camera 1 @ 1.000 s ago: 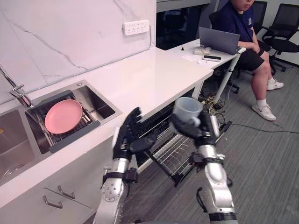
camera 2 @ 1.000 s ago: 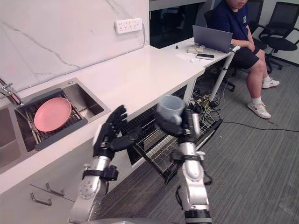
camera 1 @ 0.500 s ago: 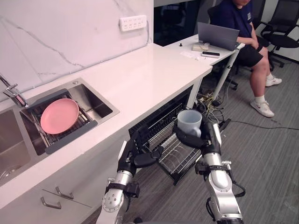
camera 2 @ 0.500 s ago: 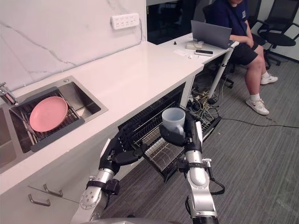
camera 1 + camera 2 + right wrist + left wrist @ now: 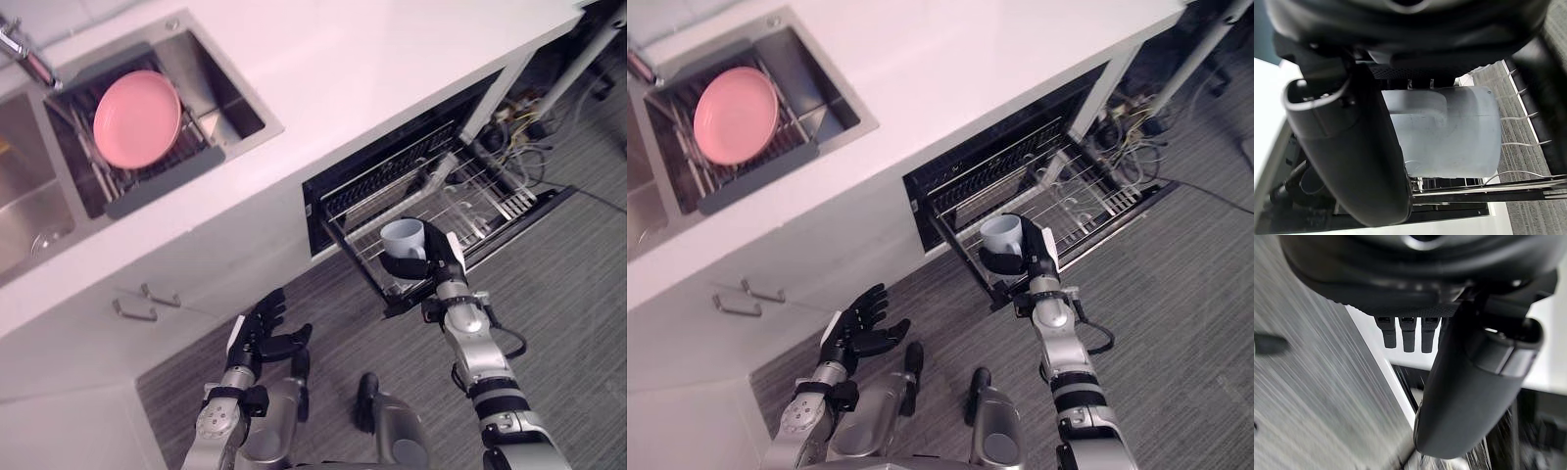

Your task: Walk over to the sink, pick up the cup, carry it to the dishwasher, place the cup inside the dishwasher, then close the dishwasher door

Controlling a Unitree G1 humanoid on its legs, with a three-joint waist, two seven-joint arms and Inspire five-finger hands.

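While right hand [image 5: 434, 270] grips smooth pale cyl. cup [image 5: 403, 238] by wire rack [image 5: 472, 204], left hand [image 5: 263, 339] splays loose.

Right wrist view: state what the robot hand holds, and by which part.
The right robot hand holds the cup by its side wall, fingers curled round it. The left robot hand holds nothing.

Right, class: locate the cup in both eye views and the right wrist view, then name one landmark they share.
Left eye view: cup right of centre, held in the right hand, by the dishwasher rack.
Right eye view: cup just right of centre, same grip.
Right wrist view: cup in the middle.
Shared landmark: the dishwasher rack.
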